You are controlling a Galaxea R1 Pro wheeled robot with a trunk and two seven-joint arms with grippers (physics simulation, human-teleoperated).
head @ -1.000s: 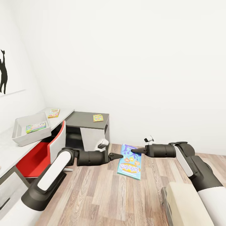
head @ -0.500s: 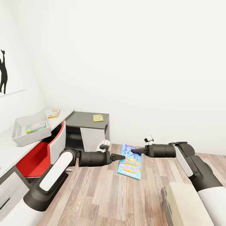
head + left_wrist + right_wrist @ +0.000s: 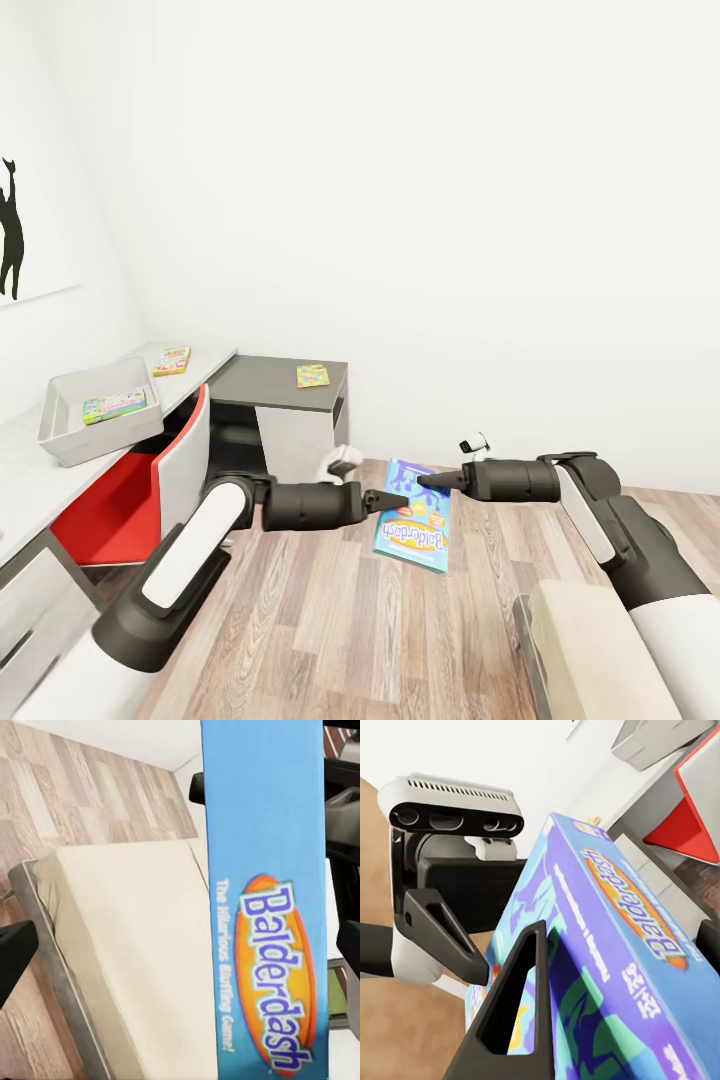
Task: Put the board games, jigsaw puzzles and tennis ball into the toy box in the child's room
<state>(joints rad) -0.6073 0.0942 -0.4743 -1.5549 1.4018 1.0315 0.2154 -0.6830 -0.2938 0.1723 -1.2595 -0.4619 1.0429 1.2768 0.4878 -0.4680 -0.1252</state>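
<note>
Two grippers at the Balderdash board game — right jaws clamped on its top edge, left jaws apart beside it.

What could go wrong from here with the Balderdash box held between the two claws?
1. The right claw pinches the Balderdash box only near its top edge, and it hangs tilted, so it might slip to the wood floor.
2. The left claw is at the box's side; a push could twist it free.
</note>
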